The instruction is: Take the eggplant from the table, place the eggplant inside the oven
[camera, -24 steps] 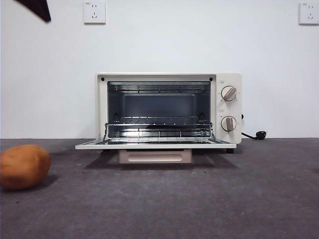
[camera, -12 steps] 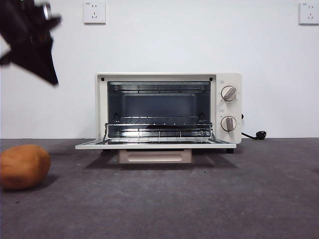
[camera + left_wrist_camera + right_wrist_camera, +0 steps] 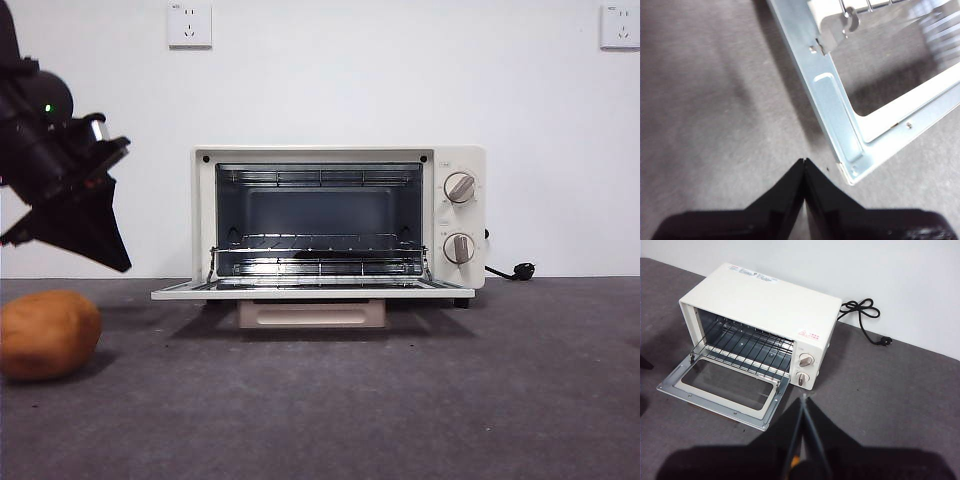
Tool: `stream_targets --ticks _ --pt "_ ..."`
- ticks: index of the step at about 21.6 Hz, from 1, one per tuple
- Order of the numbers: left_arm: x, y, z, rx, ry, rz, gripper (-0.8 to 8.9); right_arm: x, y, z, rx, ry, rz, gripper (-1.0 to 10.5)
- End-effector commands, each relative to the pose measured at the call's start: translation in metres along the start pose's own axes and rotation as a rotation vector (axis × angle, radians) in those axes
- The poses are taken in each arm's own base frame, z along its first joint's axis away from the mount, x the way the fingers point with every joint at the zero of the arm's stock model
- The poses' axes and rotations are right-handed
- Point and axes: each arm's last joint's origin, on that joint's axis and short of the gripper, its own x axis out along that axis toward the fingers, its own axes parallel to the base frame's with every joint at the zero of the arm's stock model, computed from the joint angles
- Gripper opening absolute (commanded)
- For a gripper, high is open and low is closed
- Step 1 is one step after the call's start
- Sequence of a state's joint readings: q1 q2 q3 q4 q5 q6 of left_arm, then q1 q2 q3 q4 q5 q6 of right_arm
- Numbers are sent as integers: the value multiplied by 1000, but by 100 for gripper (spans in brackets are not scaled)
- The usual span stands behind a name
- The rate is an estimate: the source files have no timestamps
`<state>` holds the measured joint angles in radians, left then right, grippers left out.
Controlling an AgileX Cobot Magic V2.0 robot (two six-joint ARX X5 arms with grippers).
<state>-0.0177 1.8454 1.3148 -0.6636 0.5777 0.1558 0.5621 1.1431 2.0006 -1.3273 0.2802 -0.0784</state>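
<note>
The eggplant is out of view in every frame. The cream-white oven (image 3: 330, 155) stands at the back of the grey table (image 3: 420, 400), its door (image 3: 310, 292) folded down flat and the wire rack (image 3: 318, 255) bare. My left gripper (image 3: 118, 260) hangs shut and empty left of the oven, above the table. In its wrist view the left gripper (image 3: 804, 161) points at bare table beside a corner of the door (image 3: 840, 120). My right gripper (image 3: 803, 398) is shut and empty, high above the table in front of the oven (image 3: 770, 295).
An orange-brown potato (image 3: 46, 334) lies on the table at the left, below the left arm. The oven's black cord and plug (image 3: 516, 270) trail off to its right along the white wall. Two sockets (image 3: 190, 24) sit high on that wall.
The left arm has come down from the top left corner and now hangs much lower, closer to the oven's left side. The oven and potato have not moved.
</note>
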Motion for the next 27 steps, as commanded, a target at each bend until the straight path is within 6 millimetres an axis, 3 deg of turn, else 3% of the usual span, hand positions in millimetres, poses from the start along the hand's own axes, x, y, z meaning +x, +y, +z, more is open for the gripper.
stream_targets --ticks 1,14,21,27 --pt "9 7 -8 -16 -6 -7 -7 -1 0 -1 -2 3 4 -9" --pt "37 21 -23 -47 -36 -125 -8 -1 0 -4 -12 41 7 -9" --pt "62 33 -30 -80 -1 -190 -8 -1 0 -5 -13 43 7 -9" --pt "68 35 -25 -68 -58 -267 -8 0 0 -5 -13 44 6 -9"
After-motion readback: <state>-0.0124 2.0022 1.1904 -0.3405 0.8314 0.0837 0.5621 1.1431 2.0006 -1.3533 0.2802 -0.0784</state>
